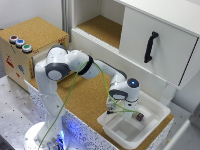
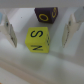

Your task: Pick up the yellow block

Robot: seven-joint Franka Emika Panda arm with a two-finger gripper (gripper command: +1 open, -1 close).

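Wrist view: yellow block [image 2: 38,40] centred between the spread, empty fingers of the gripper [image 2: 39,31], maroon block [image 2: 45,14] apart at its twelve o'clock.

Maroon block [image 2: 45,14] in white tray [image 1: 152,107]; cork tabletop [image 1: 87,97].

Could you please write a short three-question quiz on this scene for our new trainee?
1. True or false: the pincer is shut on the yellow block.
2. Which thing holds both blocks? A) the white tray B) the cork-topped box C) the cabinet drawer
3. Fill in: in the wrist view, the dark maroon block lies ____ the yellow block, apart from it.

Key: 1. False: the fingers stand open on either side of it. 2. A. 3. beyond.
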